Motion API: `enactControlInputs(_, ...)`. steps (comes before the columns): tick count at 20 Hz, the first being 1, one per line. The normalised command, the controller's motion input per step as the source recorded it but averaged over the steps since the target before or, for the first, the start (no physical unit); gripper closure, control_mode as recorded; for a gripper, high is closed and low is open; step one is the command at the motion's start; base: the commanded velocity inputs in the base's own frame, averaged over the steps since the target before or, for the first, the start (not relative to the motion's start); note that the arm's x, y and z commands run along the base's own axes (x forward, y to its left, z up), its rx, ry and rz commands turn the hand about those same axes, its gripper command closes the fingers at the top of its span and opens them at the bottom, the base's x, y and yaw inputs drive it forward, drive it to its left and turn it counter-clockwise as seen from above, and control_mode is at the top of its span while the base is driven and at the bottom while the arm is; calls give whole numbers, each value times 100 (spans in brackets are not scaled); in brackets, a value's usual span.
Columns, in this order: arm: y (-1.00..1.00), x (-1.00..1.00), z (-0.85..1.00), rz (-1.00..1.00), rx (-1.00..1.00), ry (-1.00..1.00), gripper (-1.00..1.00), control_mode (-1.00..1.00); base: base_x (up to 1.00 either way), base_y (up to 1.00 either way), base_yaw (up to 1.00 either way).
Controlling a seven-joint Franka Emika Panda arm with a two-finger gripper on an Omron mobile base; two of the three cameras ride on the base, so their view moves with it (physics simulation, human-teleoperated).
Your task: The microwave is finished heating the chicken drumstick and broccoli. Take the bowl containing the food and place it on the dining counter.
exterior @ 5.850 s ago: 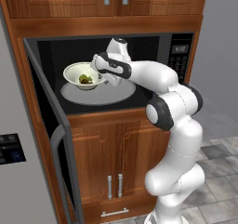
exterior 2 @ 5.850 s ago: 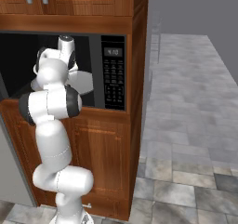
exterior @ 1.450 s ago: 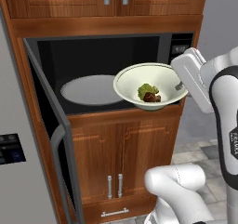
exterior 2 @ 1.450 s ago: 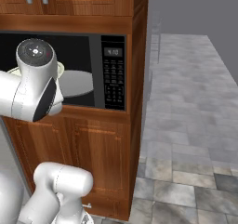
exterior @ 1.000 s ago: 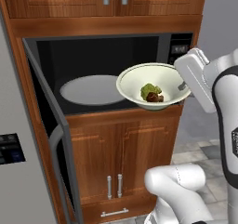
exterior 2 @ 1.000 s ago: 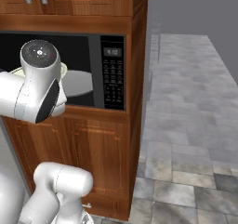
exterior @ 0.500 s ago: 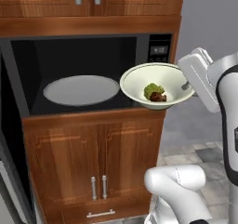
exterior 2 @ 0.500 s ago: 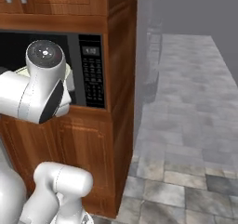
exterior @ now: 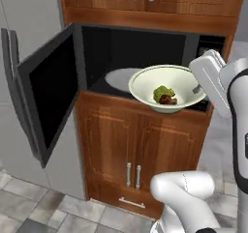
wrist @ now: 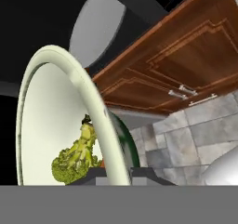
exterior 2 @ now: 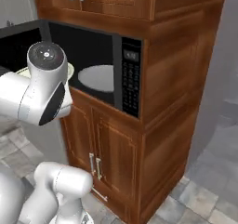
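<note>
A: Gripper [wrist: 116,173] state? Bowl location?

B: The fingers are clamped on the rim of the bowl [exterior: 167,88], one inside, one outside. The bowl is held in the air just outside the microwave [exterior: 145,58], in front of its opening, above the wooden cabinet doors [exterior: 135,145].

A: Risks?

B: A thin rim pinch on a smooth cream wall; slip or tilt is judged likely if the base is swung fast. The bumpy green broccoli [exterior: 162,93] and the dark reddish chicken drumstick [exterior: 169,100] lie loose and could be tipped out. The open black glass door [exterior: 46,92] could be clipped.

A: Turntable?

B: The flat grey round turntable [exterior 2: 96,78] is bare.
</note>
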Motion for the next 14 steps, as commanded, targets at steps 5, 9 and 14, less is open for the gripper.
enactControlInputs(5, 0, 0, 0, 0, 0, 0, 100, 100, -14, -21, 100)
enactControlInputs(9, 0, 0, 0, 0, 0, 0, 100, 100, -2, -4, 100)
enactControlInputs(14, 0, 0, 0, 0, 0, 0, 100, 100, 0, 1, 100)
